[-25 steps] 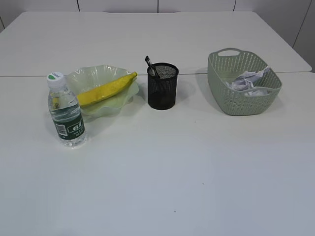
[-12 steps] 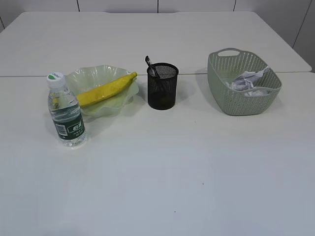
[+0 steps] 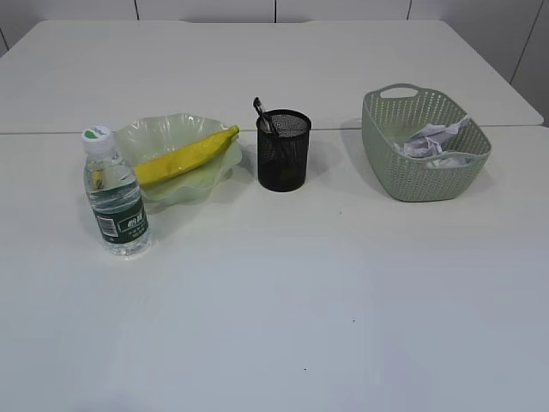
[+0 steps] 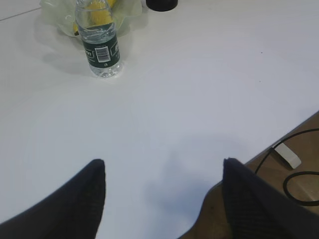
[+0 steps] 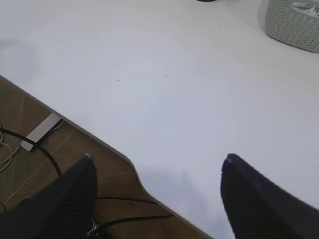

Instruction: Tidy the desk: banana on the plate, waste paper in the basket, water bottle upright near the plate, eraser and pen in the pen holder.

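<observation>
- the banana is laid across the plate, with the water bottle stood upright just beside it.
- a pen is seen in the pen holder; crumpled paper is held by the basket.
- the left gripper and right gripper are spread wide, empty, near the table's edge.

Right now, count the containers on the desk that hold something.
3: plate at left holding the banana, pen holder in the middle, basket at right holding waste paper.

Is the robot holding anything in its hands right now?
No. The left gripper and the right gripper both stand open over the table's near edge, with nothing between their fingers.
</observation>
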Tool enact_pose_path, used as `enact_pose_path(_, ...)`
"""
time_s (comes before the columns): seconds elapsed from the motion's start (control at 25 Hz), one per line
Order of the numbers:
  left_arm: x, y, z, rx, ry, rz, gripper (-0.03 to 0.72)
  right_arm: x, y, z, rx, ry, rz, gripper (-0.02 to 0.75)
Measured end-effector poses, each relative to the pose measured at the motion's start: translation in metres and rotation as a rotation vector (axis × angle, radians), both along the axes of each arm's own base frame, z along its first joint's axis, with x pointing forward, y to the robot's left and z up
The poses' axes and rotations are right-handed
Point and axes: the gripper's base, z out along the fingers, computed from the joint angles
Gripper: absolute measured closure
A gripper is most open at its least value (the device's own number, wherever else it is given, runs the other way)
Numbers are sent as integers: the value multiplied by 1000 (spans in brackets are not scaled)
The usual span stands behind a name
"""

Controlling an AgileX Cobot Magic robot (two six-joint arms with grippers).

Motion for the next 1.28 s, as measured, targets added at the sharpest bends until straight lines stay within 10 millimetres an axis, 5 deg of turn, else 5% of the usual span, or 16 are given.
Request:
enact_pose_path(0.6, 0, 0, 0, -1, -1, 19, 190, -9, -4, 0, 34, -62, -48, 160)
enact_pose_path(1.28, 1, -1, 0, 0, -1, 376, 215, -8, -1, 0, 25, -67, -336, 161)
